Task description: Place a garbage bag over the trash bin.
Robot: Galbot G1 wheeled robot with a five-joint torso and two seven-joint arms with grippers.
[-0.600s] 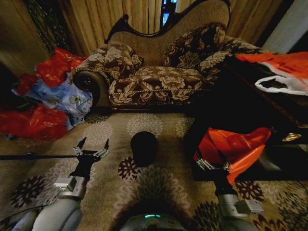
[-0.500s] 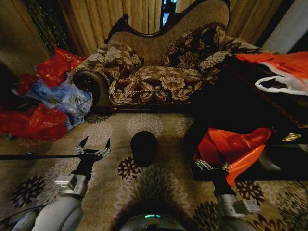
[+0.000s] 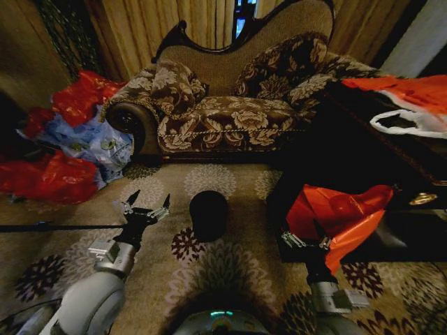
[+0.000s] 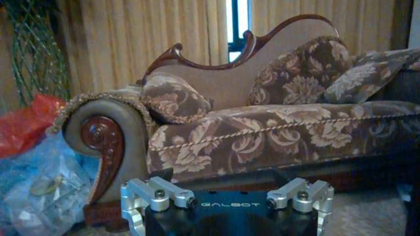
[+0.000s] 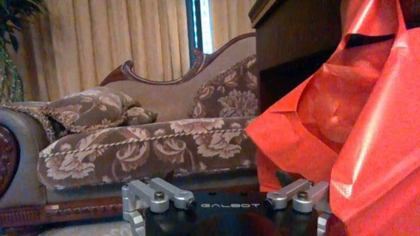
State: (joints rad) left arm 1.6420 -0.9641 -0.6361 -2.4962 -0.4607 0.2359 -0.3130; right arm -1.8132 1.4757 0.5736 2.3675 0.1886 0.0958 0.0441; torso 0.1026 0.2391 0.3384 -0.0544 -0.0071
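A: End effectors?

B: Left end effector point(image 3: 149, 202) was spread wide and empty, well above the carpet point(image 3: 230, 269). Right end effector point(image 3: 304, 234) looked open too, gripping nothing.

A: Trash bin?

B: The trash bin point(image 3: 208, 213) stood upright on the carpet between them, just right of the left one. Mouth up and bare, probably so a bag could go over it.

A: Garbage bag?

B: In neither end effector. Couldn't tell which bag it was. A stiff orange-red bag point(image 3: 346, 209) sat just right of the right end effector, hanging at the side of the dark worktop point(image 3: 391, 139).

A: Farther out?

B: Heaped red and blue bags point(image 3: 70, 146) far left of the left one, and a sofa point(image 3: 230, 118) behind the bin.
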